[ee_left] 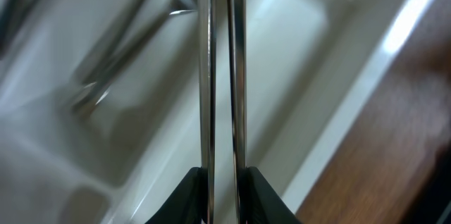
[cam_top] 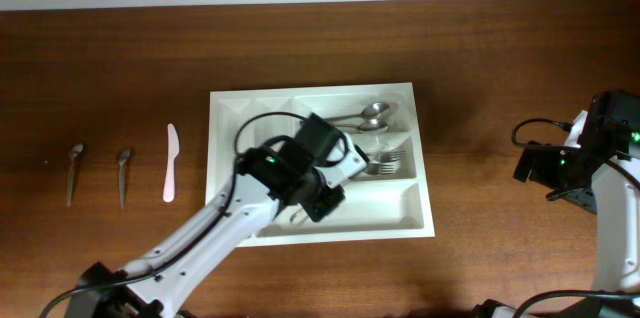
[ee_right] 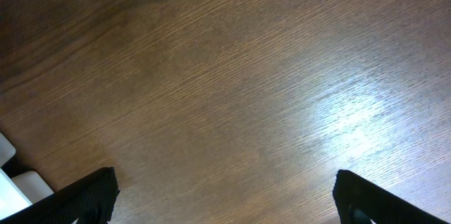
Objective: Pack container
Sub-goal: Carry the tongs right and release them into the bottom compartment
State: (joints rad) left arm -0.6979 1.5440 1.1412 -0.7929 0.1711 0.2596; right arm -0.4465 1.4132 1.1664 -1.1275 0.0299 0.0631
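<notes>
The container (cam_top: pixel 310 91) is a white compartment tray in the middle of the table. It holds spoons (cam_top: pixel 372 113) in its top compartment and forks (cam_top: pixel 386 163) in the one below. My left gripper (cam_top: pixel 322 193) hangs over the tray's lower left part. In the left wrist view the left gripper (ee_left: pixel 221 176) has its jaws close together on a thin shiny metal utensil (ee_left: pixel 204 76) that runs straight out above the tray (ee_left: pixel 394 37). What kind of utensil it is stays unclear. My right gripper (ee_right: pixel 224 189) stands wide open over bare wood, at the right edge of the table (cam_top: pixel 535 163).
Two metal spoons (cam_top: pixel 75 170) (cam_top: pixel 123 173) and a pale plastic knife (cam_top: pixel 171 163) lie in a row on the wood left of the tray. The left arm (cam_top: pixel 200 243) crosses the tray's lower left corner.
</notes>
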